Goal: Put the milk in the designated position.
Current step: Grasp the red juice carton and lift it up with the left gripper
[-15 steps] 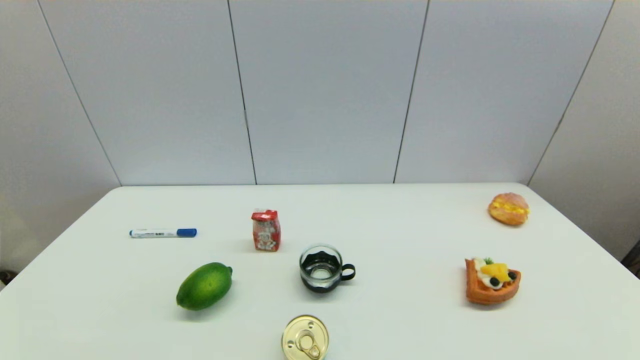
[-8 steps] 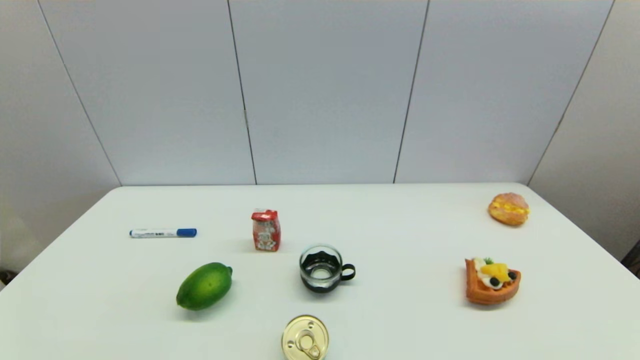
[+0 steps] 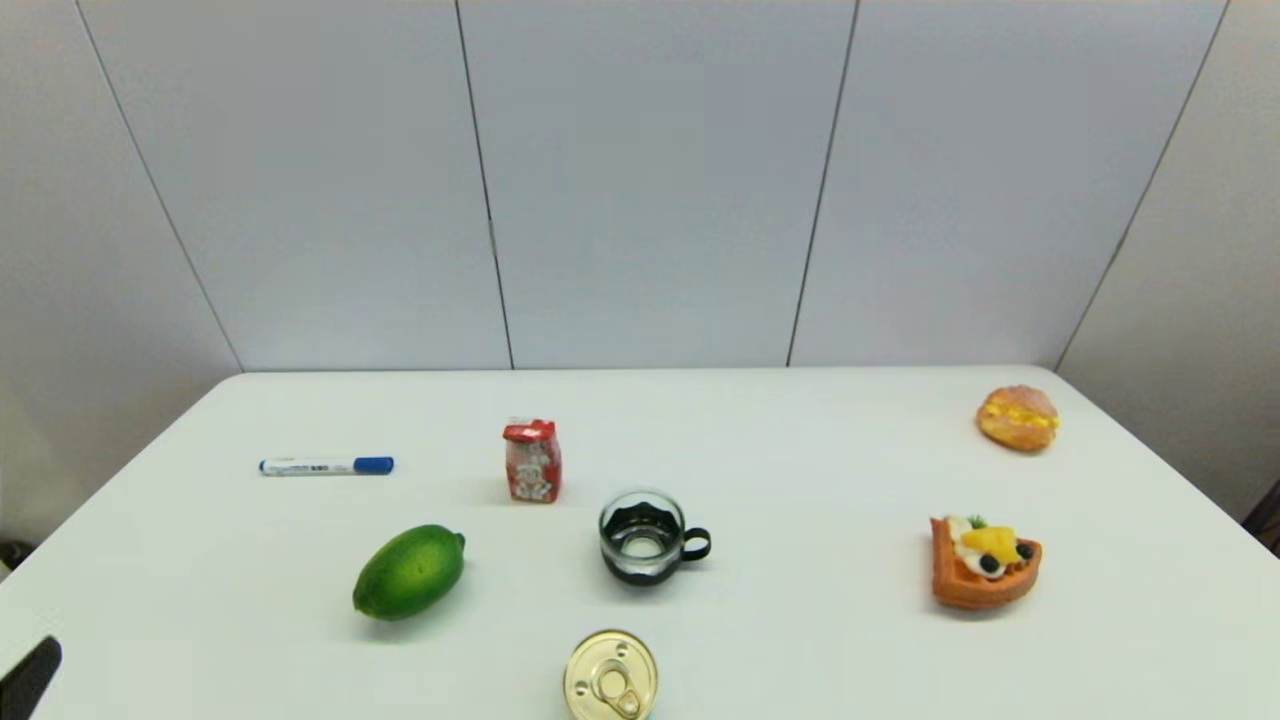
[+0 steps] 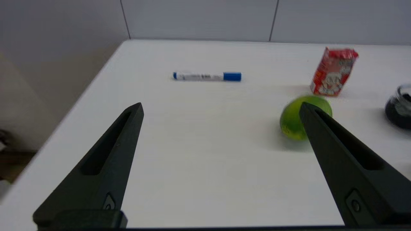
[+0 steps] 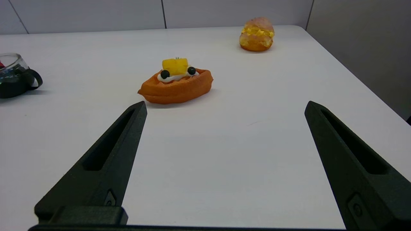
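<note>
Milk: the small red gable-topped carton (image 3: 532, 460) stood upright mid-worktop (image 3: 800, 640), behind the green oval fruit (image 3: 409, 571), beside the glass cup (image 3: 645, 537).
Left pincer (image 4: 221, 110): fingers spread wide, empty, at the worktop's near-left corner.
Right pincer (image 5: 225, 107): spread wide, empty, near the waffle (image 5: 176, 85).

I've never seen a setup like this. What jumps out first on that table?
The bright red milk carton stands upright near the white table's middle, with a green fruit nearer on its left. On the right lie a fruit-topped waffle and a cream puff; the open left end effector hangs over the near left corner.
</note>
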